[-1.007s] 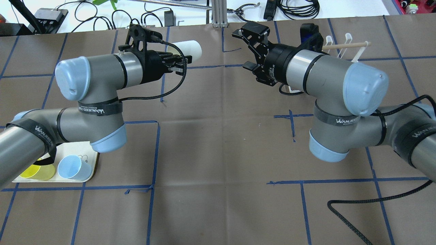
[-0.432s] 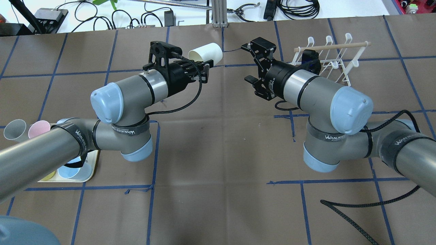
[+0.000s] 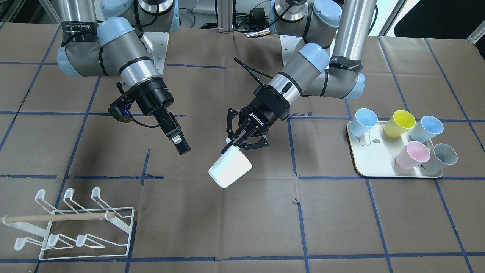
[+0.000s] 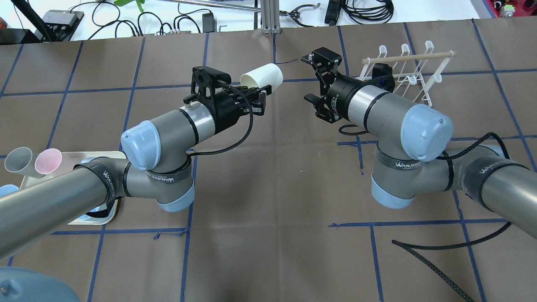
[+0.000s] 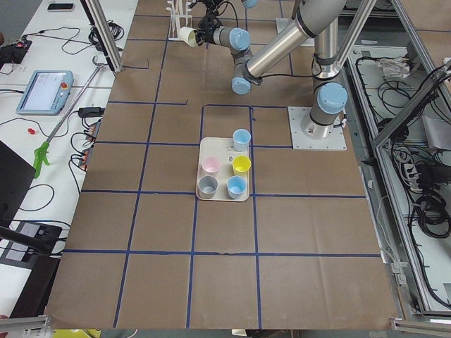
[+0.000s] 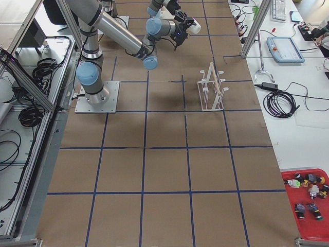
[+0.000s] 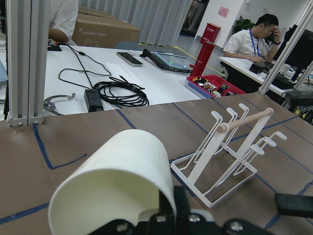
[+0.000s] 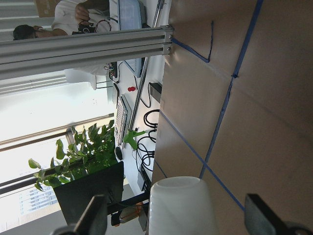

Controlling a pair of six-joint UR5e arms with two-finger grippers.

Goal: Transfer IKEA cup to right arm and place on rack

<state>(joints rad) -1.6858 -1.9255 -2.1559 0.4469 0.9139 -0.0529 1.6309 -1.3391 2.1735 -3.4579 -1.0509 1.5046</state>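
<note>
- Left black linkage-fingered gripper (image 3: 238, 145) pinches the rim of a white plastic cup (image 3: 230, 167), held above the table.
- Right block-fingered gripper (image 4: 307, 78) gapes wide, facing the cup, apart.
- White wire rack (image 3: 57, 217) stands near the right arm.

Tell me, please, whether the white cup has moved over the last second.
Yes. In the overhead view the white cup, in the left gripper, has travelled rightward toward the fixed rack.

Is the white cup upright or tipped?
Tipped: the white cup juts sideways from the left gripper, which pinches its rim.
</note>
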